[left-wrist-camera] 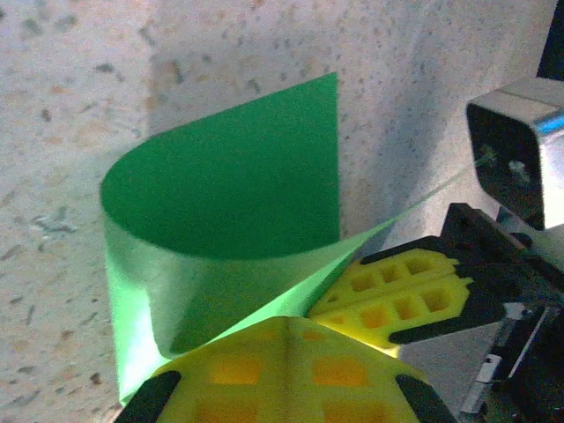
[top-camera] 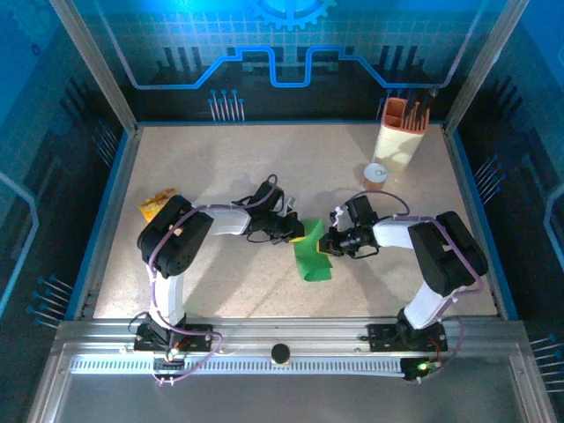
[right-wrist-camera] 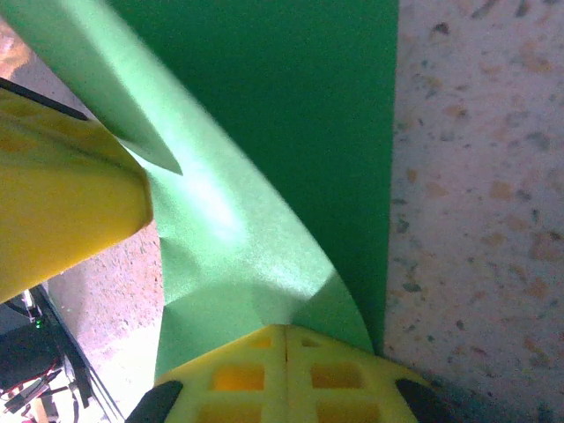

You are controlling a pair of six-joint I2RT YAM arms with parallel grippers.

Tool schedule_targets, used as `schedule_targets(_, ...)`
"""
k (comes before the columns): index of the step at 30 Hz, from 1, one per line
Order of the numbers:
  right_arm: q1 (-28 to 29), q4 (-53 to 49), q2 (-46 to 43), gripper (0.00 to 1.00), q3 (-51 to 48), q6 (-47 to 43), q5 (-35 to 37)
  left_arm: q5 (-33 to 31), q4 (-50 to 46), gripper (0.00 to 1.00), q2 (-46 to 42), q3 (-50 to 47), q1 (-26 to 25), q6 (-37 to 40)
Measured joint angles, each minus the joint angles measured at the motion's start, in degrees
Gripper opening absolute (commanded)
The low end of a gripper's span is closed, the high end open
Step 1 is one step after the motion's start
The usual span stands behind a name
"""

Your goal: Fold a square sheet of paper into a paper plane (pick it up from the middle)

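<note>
L claw (left-wrist-camera: pixel 284 339) is closed on an edge of the paper (left-wrist-camera: pixel 233 181). R claw (right-wrist-camera: pixel 284 344) pinches the same sheet just beside it, at approx. 4 o'clock in the left wrist view. Held so, the sheet curls into a loop, prob. to bring edge on edge for a crease. From above, the paper sits near the worktop (top-camera: pixel 220 159) centre, between the two claws.
</note>
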Motion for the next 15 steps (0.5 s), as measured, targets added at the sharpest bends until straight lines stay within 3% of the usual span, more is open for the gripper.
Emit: schedule_targets(15, 0.0, 0.5, -0.3, 0.00, -0.4, 0.1, 0.2, 1.9, -1.2, 0.00, 4.4, 2.4, 2.4, 2.6)
